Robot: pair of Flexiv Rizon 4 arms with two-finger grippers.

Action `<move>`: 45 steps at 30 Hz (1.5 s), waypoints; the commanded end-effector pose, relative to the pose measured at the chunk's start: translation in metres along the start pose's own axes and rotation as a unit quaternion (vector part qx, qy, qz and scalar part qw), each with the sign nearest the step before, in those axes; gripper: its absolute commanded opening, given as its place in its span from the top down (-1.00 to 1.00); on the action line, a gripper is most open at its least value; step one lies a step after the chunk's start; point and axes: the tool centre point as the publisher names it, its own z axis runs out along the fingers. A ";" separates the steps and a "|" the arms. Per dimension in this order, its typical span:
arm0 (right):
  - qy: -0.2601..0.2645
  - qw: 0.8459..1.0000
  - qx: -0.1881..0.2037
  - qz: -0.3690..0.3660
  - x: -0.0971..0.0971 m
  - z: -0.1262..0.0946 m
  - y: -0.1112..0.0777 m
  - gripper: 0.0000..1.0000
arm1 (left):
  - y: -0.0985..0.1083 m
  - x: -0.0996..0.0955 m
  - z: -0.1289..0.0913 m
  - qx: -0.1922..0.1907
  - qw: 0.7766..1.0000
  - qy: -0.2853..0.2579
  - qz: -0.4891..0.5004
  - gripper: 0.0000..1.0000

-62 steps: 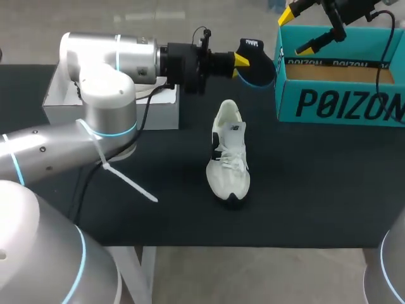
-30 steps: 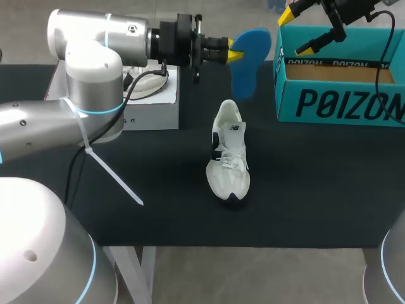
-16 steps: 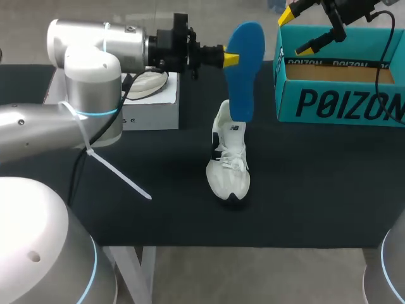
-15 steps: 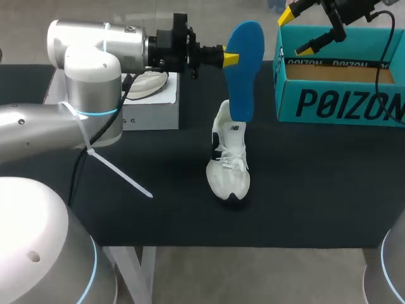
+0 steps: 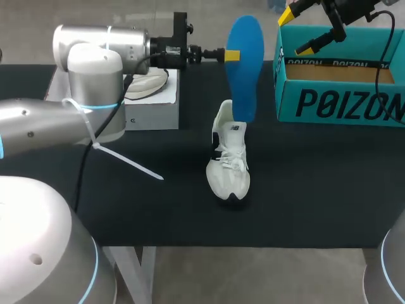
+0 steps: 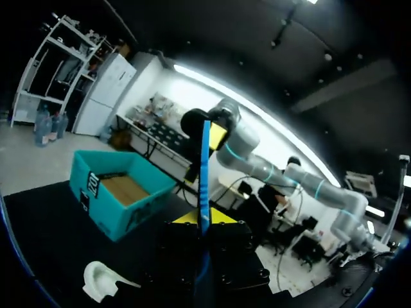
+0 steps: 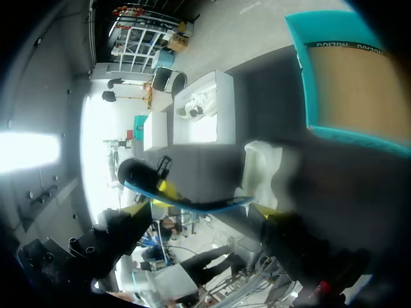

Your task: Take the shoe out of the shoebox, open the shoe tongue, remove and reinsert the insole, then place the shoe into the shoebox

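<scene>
Left gripper (image 5: 231, 56) is pinching the blue insole (image 5: 243, 69) upright over the white sneaker (image 5: 228, 155). It probably should be feeding the lower end straight into the opening. Right gripper (image 5: 296, 30) is hanging spread, empty.

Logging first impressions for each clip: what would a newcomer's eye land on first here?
The blue insole, held upright in the air by the left claw, its lower end near the heel of the white shoe mid-table. Next, the teal shoebox at the far right, with the right claw open over its far left corner.
</scene>
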 end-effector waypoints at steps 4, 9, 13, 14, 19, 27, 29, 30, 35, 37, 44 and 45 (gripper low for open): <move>-0.002 1.000 -0.001 0.000 0.000 0.000 -0.001 -1.00 | 0.000 -0.002 0.001 0.024 0.956 0.013 -0.291 1.00; -0.009 1.000 -0.004 -0.002 0.004 -0.002 -0.002 -1.00 | -0.006 -0.001 0.004 0.034 0.937 0.034 -0.347 1.00; -0.041 0.999 -0.017 0.005 0.014 -0.007 -0.005 -1.00 | -0.004 0.000 0.009 0.013 0.932 0.039 -0.361 1.00; -0.045 0.999 -0.019 0.004 0.017 -0.009 -0.005 -1.00 | -0.003 -0.001 0.010 0.011 0.931 0.039 -0.364 1.00; -0.081 0.996 -0.033 0.009 0.031 -0.016 -0.010 -1.00 | -0.002 -0.009 0.014 0.010 0.928 0.042 -0.369 1.00; -0.141 0.989 -0.045 0.008 0.045 -0.020 -0.020 -1.00 | -0.012 -0.022 0.023 0.037 0.913 0.068 -0.401 1.00; -0.145 0.988 -0.046 0.007 0.048 -0.021 -0.022 -1.00 | -0.013 -0.022 0.026 0.037 0.913 0.067 -0.400 1.00; -0.150 0.988 -0.047 0.005 0.050 -0.021 -0.022 -1.00 | -0.013 -0.022 0.028 0.034 0.914 0.064 -0.398 1.00; -0.202 0.978 -0.053 -0.007 0.061 -0.019 -0.025 -1.00 | -0.016 -0.024 0.032 0.031 0.910 0.073 -0.406 1.00; -0.216 0.975 -0.052 -0.011 0.065 -0.019 -0.027 -1.00 | -0.019 -0.024 0.033 0.031 0.902 0.081 -0.423 1.00; -0.231 0.972 -0.048 -0.017 0.073 -0.018 -0.030 -1.00 | -0.022 -0.012 0.030 0.016 0.888 0.081 -0.453 1.00; -0.233 0.971 -0.048 -0.019 0.074 -0.018 -0.030 -1.00 | -0.024 -0.011 0.028 0.015 0.888 0.077 -0.452 1.00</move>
